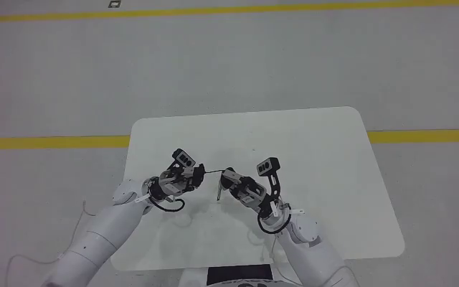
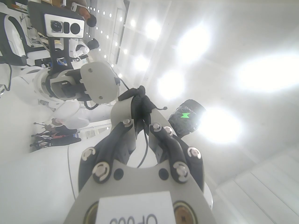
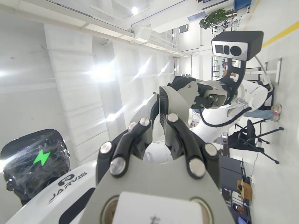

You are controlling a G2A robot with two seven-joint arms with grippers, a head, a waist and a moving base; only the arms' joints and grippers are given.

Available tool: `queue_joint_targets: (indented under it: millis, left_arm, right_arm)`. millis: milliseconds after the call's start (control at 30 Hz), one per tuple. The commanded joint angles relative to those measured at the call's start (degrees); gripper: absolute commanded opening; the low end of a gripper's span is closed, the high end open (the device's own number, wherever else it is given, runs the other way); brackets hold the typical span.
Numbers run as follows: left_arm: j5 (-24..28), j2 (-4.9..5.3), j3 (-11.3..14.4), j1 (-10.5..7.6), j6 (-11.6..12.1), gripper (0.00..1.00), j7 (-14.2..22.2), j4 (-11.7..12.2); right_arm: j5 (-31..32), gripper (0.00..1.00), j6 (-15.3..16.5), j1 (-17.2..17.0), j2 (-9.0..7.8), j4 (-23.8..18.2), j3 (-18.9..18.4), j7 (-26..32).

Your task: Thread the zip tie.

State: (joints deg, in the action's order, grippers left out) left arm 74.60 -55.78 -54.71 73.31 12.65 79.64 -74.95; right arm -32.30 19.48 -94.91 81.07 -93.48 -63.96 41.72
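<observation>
- Zip tie [image 1: 209, 172] hangs over the near middle of the white table [image 1: 323, 143]. It is a thin dark line strung between my left claw [image 1: 192, 176] and my right claw [image 1: 228, 177], which sit close together with their tips facing.
- The top view alone gives that layout. The left claw is on the left and the right claw on the right, and a second short strand of the tie drops toward the near edge just beside the right claw.
- The left wrist view adds what the top view cannot. My left claw [image 2: 140, 109] is pinched tight, dark pads pressed together on the zip tie [image 2: 146, 145]. The thin strand runs back between the fingers toward the palm, and a small tip pokes out to one side.
- That same view has my right claw [image 2: 100, 86] just beyond. Its grey face is close by my left tips, but whether they touch I cannot tell.
- The right wrist view shows my right claw [image 3: 159, 114] drawn closed, its ribbed pads [image 3: 163, 108] pressed flat together, with the left claw [image 3: 184, 89] just past them.
- The tie itself is hard to make out between my right pads. In the top view its line runs straight into those tips, so that claw has it by the end, but the grip point is too small to see.
- Bright ceiling lamps [image 2: 193, 38] wash out much of the left wrist view behind the claw.
</observation>
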Motion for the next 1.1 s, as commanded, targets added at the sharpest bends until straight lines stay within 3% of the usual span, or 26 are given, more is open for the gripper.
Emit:
queue_joint_targets:
  millis: [0,1067]
  left_arm:
    - [0.0,0.00,0.0,0.00,0.0,0.00,0.0,0.0]
    - [0.0,0.00,0.0,0.00,0.0,0.00,0.0,0.0]
  right_arm:
    - [0.0,0.00,0.0,0.0,0.03,0.0,-0.1,0.0]
    - [-0.6,0.00,0.0,-0.4,0.71,0.3,-1.4,0.6]
